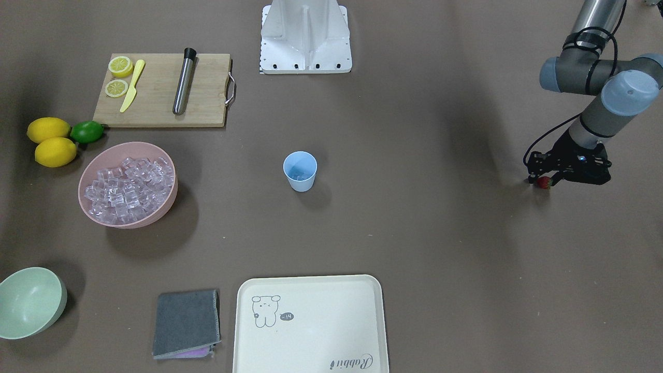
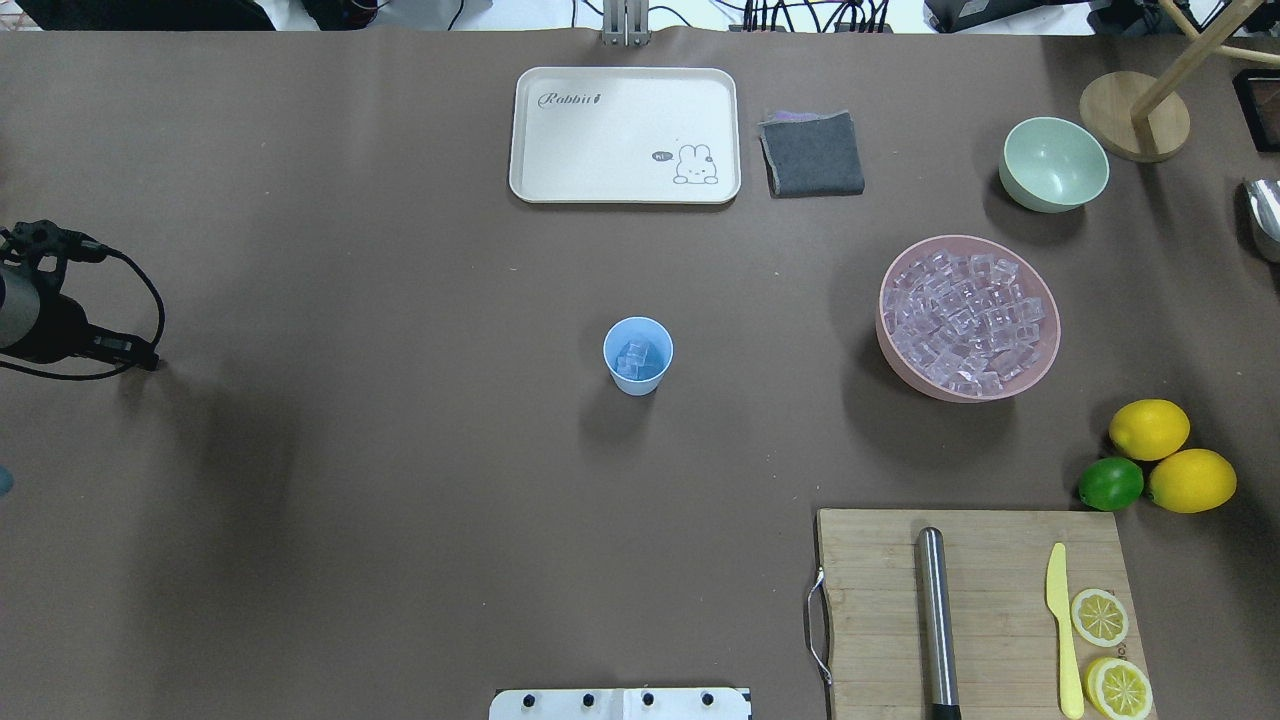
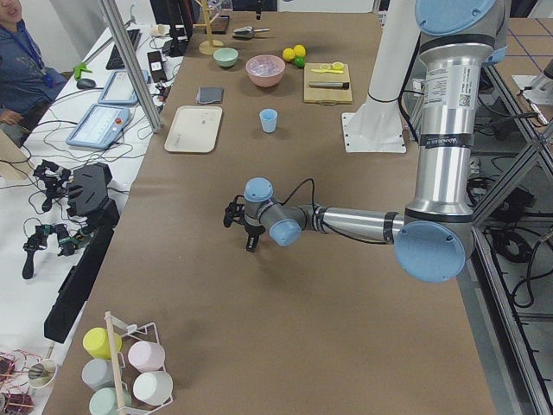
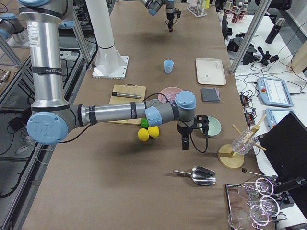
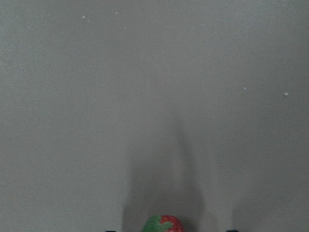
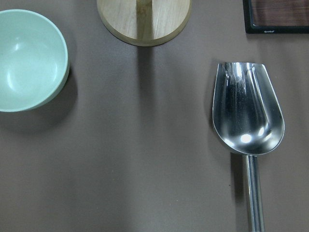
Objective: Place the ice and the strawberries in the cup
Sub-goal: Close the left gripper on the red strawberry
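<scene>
The light blue cup (image 1: 300,171) (image 2: 638,355) stands upright mid-table with a few ice cubes showing inside it. More ice (image 1: 129,186) (image 2: 965,315) is piled in the pink bowl (image 1: 164,207). Far off to the cup's side, my left gripper (image 1: 543,182) hangs just above the table, closing on the small red strawberry (image 1: 544,182) (image 5: 163,224), which peeks in at the bottom of the left wrist view. My right gripper (image 4: 184,145) hovers beside the pale green bowl (image 4: 213,125); it is open.
A metal scoop (image 6: 247,111) lies under the right wrist, next to a wooden stand base (image 6: 144,19). A cream tray (image 1: 311,357), a grey cloth (image 1: 186,324), a cutting board (image 1: 160,98) with knife and muddler, lemons (image 1: 52,141) and a lime (image 1: 87,131) ring the table.
</scene>
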Available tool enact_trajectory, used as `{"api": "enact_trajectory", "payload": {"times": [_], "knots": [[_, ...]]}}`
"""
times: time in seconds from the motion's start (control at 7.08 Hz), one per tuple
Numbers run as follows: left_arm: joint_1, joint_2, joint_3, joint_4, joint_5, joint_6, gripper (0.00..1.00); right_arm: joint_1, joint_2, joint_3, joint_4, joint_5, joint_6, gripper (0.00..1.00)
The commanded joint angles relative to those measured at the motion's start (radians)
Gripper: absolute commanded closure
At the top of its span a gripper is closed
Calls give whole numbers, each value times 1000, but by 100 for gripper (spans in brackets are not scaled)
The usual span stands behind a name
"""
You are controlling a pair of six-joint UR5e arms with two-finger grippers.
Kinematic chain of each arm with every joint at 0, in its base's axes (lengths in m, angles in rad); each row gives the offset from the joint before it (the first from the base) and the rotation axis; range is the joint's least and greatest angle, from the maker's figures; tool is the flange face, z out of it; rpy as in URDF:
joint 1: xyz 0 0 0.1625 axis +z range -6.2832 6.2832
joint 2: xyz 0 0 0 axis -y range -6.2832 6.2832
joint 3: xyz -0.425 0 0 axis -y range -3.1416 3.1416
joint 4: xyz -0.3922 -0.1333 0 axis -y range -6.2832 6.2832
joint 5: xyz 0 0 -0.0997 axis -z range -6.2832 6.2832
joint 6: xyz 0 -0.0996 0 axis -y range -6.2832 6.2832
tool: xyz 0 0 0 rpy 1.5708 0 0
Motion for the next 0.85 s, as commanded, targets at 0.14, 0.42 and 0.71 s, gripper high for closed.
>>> {"api": "enact_trajectory", "payload": {"times": [0.14,0.42,0.71], "knots": [[-3,-4,-9,2,-3,0,100,0,-7,14,0,-2,1,0],[-12,-9,-70,22,-18,-5,100,0,-7,14,2,-2,1,0],[-51,-116,-128,178,-96,-6,100,0,-7,14,5,0,1,0]]}}
